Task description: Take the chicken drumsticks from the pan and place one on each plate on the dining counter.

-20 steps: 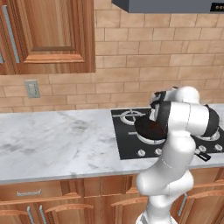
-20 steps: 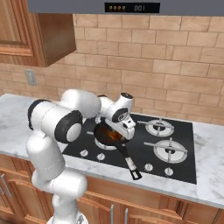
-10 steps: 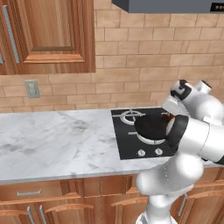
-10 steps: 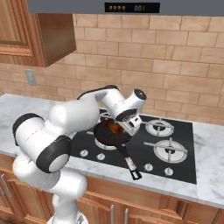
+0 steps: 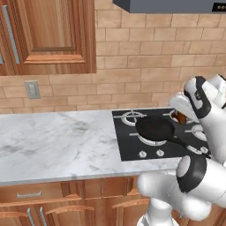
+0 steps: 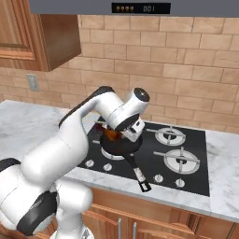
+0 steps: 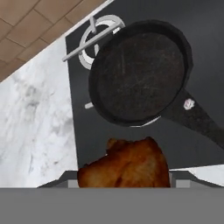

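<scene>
A glossy reddish-brown chicken drumstick (image 7: 127, 164) sits clamped between the fingers, held up in the air above the cooktop and clear of the pan (image 7: 140, 72). In the left base view a bit of the drumstick (image 5: 180, 117) shows just beside the white wrist, and in the right base view it (image 6: 111, 135) shows under the hand, over the pan's far-left rim.

The pan (image 5: 155, 128) rests on the front left burner of the black cooktop (image 6: 186, 177), its inside bare and dark, its long straight handle (image 6: 138, 175) reaching toward the front edge with the knobs. Behind it stands the rear left burner (image 7: 98, 37) with its grey grate. Two more burners (image 6: 179, 161) lie to the right.

The cooktop is set into a white-grey marble worktop (image 5: 53, 141), which stretches away bare to the left. A brick wall (image 5: 132, 79) rises behind, with a wall socket (image 5: 32, 89), a wooden cupboard (image 5: 48, 35) above and the range hood (image 6: 126, 8) over the burners.
</scene>
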